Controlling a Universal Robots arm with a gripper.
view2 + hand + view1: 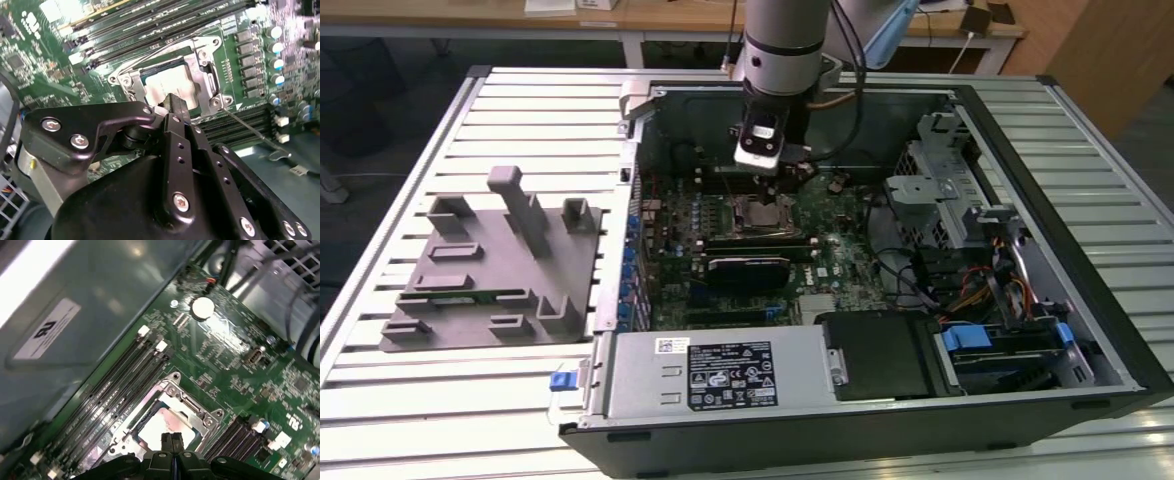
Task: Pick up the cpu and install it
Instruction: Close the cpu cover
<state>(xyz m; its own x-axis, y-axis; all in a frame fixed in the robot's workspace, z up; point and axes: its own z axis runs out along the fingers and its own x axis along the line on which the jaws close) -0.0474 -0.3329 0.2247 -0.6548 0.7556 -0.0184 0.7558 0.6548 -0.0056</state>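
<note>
We see the gripper (pixel 172 439) with jaws closed on nothing. The chip (pixel 156 425) lies just under them in the socket (pixel 198 409), perhaps for pressing flat.

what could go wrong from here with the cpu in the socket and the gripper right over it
1. The shut gripper hangs right over the cpu lying in the socket; if the chip is not seated flat, pressing down might damage it or the contacts beneath.
2. The thin wire lever juts out beside the gripper's body in the second wrist view; a sideways move might snag it.
</note>
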